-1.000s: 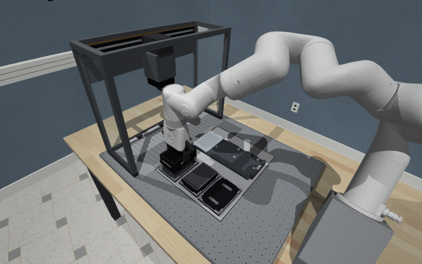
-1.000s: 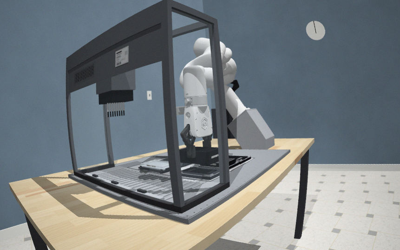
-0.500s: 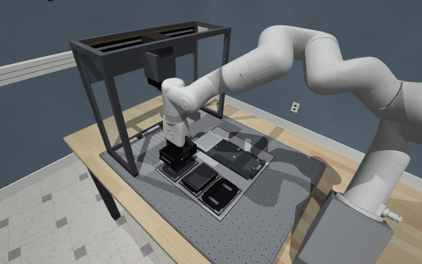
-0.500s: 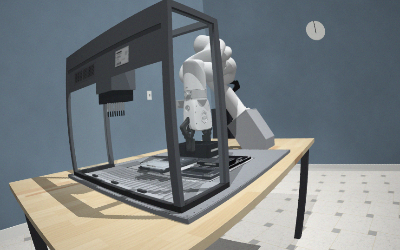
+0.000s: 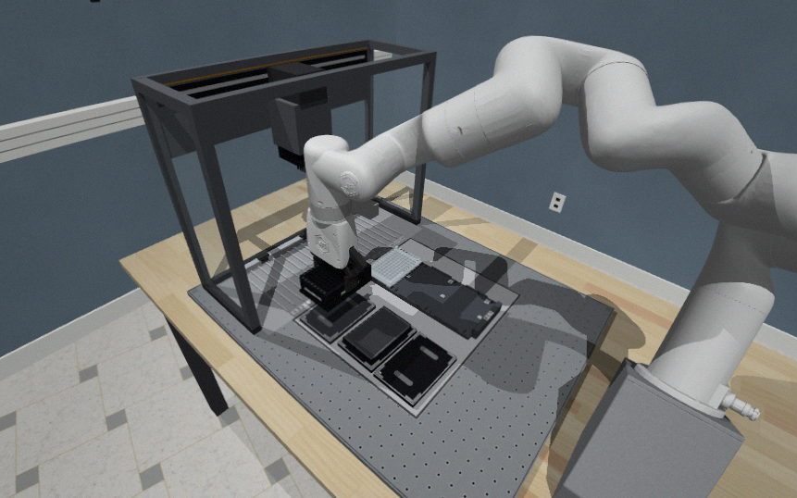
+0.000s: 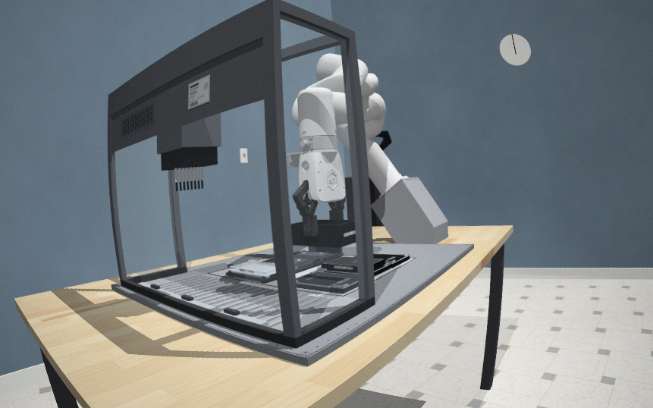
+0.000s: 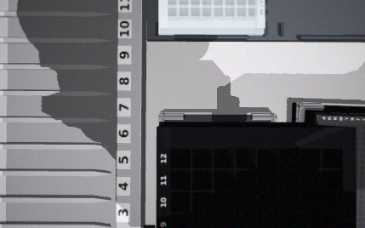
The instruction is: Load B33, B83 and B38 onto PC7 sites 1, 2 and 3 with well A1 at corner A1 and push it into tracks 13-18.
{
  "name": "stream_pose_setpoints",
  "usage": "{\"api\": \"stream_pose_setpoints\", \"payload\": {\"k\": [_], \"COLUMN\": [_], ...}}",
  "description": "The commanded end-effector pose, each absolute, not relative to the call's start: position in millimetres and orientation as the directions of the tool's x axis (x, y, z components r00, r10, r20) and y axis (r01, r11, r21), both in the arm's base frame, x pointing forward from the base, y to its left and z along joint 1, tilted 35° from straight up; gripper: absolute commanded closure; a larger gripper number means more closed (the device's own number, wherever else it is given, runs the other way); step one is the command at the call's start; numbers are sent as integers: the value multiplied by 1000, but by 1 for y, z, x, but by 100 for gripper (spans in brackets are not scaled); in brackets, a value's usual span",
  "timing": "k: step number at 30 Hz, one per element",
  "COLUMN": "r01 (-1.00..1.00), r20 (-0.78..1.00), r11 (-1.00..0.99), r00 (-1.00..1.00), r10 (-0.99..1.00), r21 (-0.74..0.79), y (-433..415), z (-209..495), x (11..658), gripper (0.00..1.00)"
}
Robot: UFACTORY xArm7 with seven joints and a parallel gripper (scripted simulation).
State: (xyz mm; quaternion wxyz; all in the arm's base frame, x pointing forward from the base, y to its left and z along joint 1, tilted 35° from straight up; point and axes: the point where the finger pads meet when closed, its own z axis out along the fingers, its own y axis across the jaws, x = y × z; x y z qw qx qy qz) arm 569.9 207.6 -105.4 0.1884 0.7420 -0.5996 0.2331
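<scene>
Nearest, left of the carrier [image 5: 450,297], one nest [image 5: 415,378] has no plate in it, and a flat black plate [image 5: 378,337] fills the next. Beyond, the gripper [image 6: 323,223] holds the deep black block [image 5: 327,286] above the third nest, jaws wide across its sides. The block looks rigid, bulky and smooth-walled, so gripping low and centred should prevent tilting. A white plate [image 5: 395,266] sits at the carrier's far end, near the rails [image 6: 247,299].
</scene>
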Motion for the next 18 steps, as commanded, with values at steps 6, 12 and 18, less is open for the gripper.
{"api": "stream_pose_setpoints", "payload": {"k": [6, 12, 18], "r01": [-977, -977, -977], "r20": [570, 570, 570], "r11": [-214, -214, -214], "r00": [173, 173, 173], "r10": [-803, -803, -803], "r21": [-5, -5, -5], "y": [218, 222, 227], "z": [-92, -87, -79], "x": [569, 569, 567], "gripper": [100, 100, 100]}}
